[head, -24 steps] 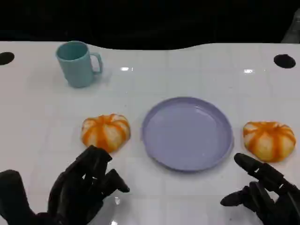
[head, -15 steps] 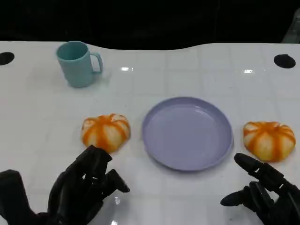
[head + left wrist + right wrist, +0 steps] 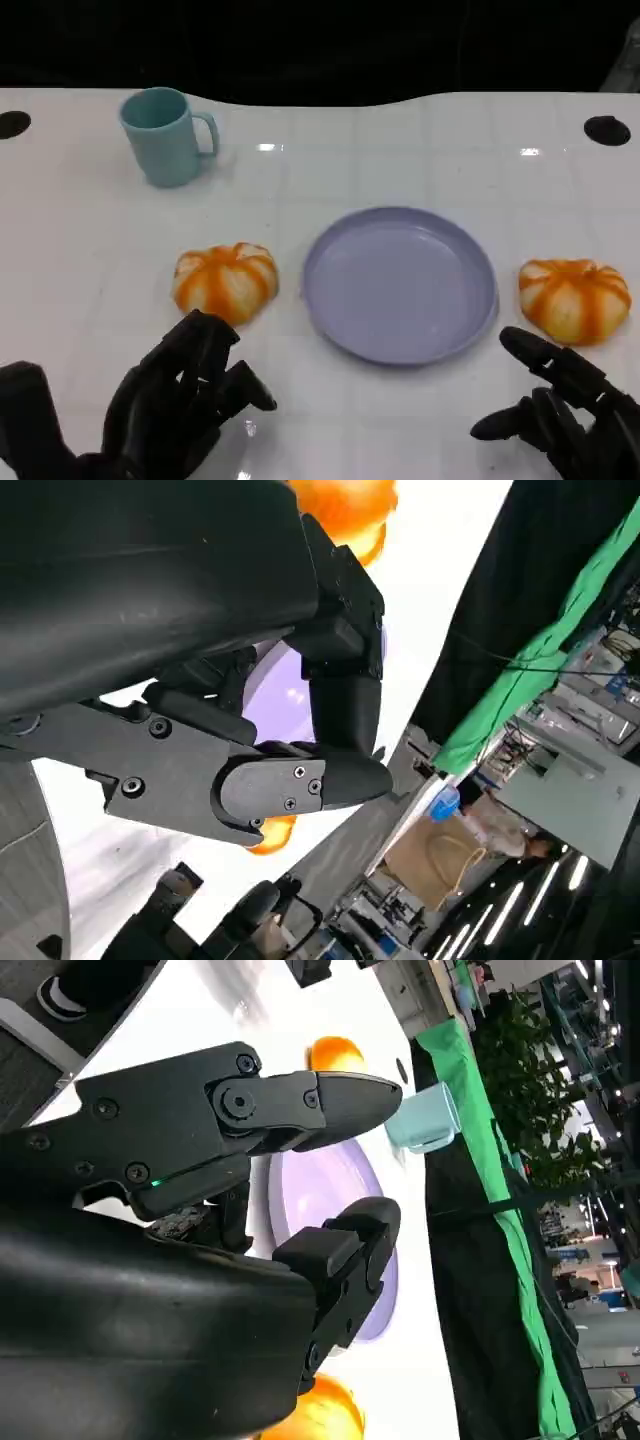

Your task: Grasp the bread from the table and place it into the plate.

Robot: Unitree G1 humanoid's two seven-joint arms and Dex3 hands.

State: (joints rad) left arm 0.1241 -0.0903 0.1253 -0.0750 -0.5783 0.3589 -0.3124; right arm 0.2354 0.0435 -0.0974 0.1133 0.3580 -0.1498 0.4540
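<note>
In the head view, two orange-and-white striped breads lie on the white bench [image 3: 400, 140]: the left bread [image 3: 225, 281] just beside the lilac plate [image 3: 400, 284], the right bread [image 3: 574, 298] near the plate's other side. The plate holds nothing yet. A teal mug [image 3: 166, 135] stands well apart, toward the far side. The left hand [image 3: 180, 400] hovers close to the left bread, fingers nearly closed and holding nothing; the right hand [image 3: 565, 415] sits near the right bread, likewise holding nothing. Each bread looks light, soft and easily dented, so a gentle wrap around the domed sides, low near the base, would likely serve better than a pinch on top. The glossy bench may let a bread slide when nudged.

The left wrist view shows the black fingers [image 3: 340, 690] nearly closed in front of lilac and orange patches, with green cloth and clutter beyond the bench; detail there is too blurred to name.

The right wrist view shows the right hand's fingers [image 3: 330, 1100] apart above the plate, the mug beyond, and a green curtain.
</note>
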